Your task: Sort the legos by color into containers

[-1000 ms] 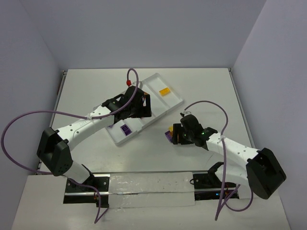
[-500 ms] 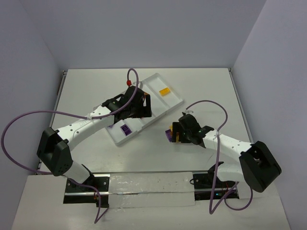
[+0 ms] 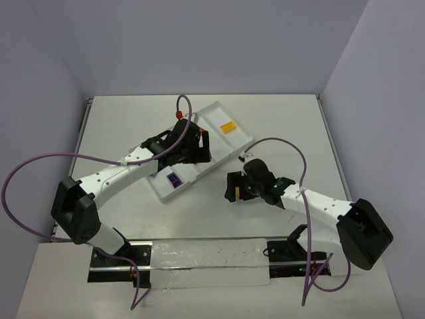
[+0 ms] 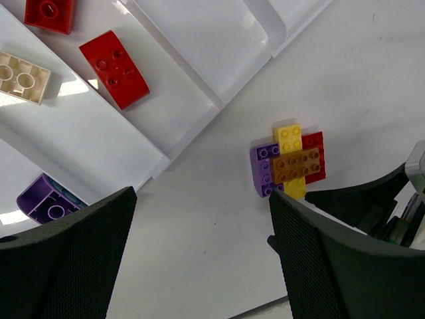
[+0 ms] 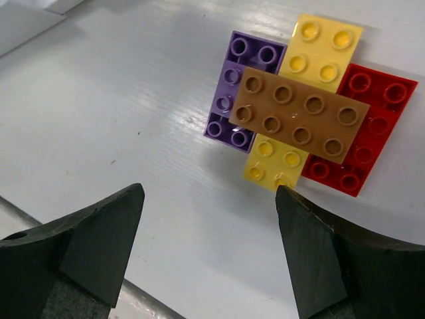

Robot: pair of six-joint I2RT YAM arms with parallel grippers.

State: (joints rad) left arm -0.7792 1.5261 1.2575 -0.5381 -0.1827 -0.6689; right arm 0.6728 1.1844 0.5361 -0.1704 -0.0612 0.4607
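**Sorting partly done: five bricks in the tray, a stuck-together clump waits on the table**

A white table (image 3: 119,126) holds a flat white tray (image 3: 214,114), set at an angle and split into long compartments. Two robot arms reach in from the near edge. The left gripper (image 4: 201,219) hovers over the middle of the tray, jaws spread wide with nothing between them. The right gripper (image 5: 209,199) hangs low over the table just beside the tray, jaws likewise apart and empty.

Sorted so far, as far as can be seen: two red bricks (image 4: 114,60) share one compartment, a tan brick (image 4: 23,76) lies in the one next to it, a purple brick (image 4: 45,199) sits nearer the left gripper, and an orange-yellow brick (image 3: 227,127) rests in the compartment on the far side.

Not sorted: a clump of bricks (image 4: 290,163) on the bare table, near the tray's corner and directly ahead of the right gripper. A brown plate (image 5: 299,114) is pressed across a purple piece (image 5: 255,52), a yellow piece (image 5: 322,46) and a red piece (image 5: 375,106). These likely need pulling apart before each can go to its colour.

From above, the right gripper covers nearly all of the clump. The left gripper's finger hides part of the purple brick, so its compartment is uncertain. The tray's far ends are cut off in the wrist view. Whether the yellow under the plate is one brick or two cannot be told.
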